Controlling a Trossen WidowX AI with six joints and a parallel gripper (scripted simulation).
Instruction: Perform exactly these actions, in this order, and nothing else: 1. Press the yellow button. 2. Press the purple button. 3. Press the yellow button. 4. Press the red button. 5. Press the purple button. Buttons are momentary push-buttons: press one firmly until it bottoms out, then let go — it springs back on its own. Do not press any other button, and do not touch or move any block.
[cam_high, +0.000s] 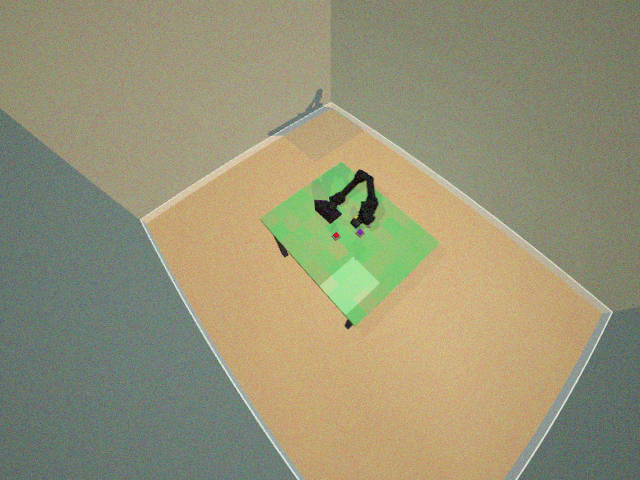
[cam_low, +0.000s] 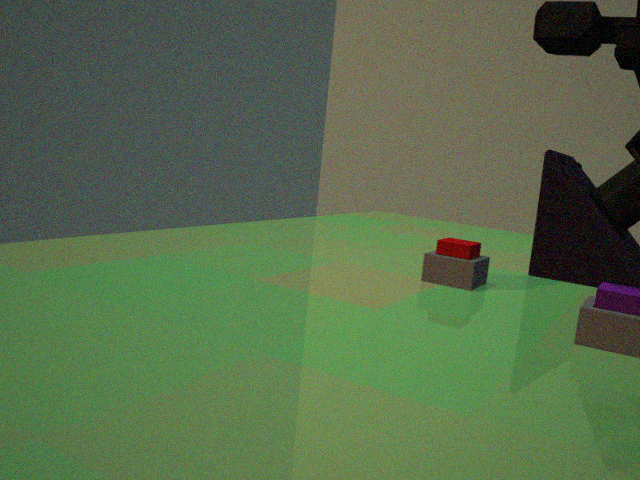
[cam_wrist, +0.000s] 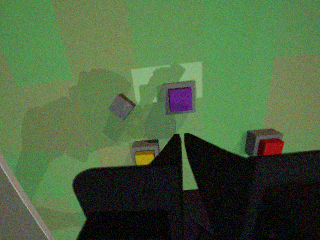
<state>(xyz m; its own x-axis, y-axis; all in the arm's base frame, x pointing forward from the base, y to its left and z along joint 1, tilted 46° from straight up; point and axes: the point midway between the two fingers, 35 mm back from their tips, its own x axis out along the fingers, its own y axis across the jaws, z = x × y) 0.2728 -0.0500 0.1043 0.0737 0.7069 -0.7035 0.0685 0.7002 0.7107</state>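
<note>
tan and grey-blue walls meet behind a green patchwork counter (cam_high: 392, 248) that stands on an orange floor (cam_high: 413, 372). on the counter, the black six-joint arm (cam_high: 361, 191) bends over from its dark wedge-shaped base (cam_low: 573, 232), and its black two-fingered hand (cam_wrist: 180, 140) hangs above the surface with the fingertips drawn almost together, gripping nothing. in the wrist view the square yellow button in its grey housing (cam_wrist: 145, 154) lies just left of the fingertips, partly hidden behind the left finger. the square purple button in a grey frame (cam_wrist: 180, 98) sits further ahead of the fingertips, clear of them. the red button on its grey block-like base (cam_wrist: 266, 144) is off to the right, near the hand's edge; the exterior view shows it raised on its housing (cam_low: 456, 262). a small grey-brown cube (cam_wrist: 121, 106) rests tilted to the left of the purple button, apart from it.
</note>
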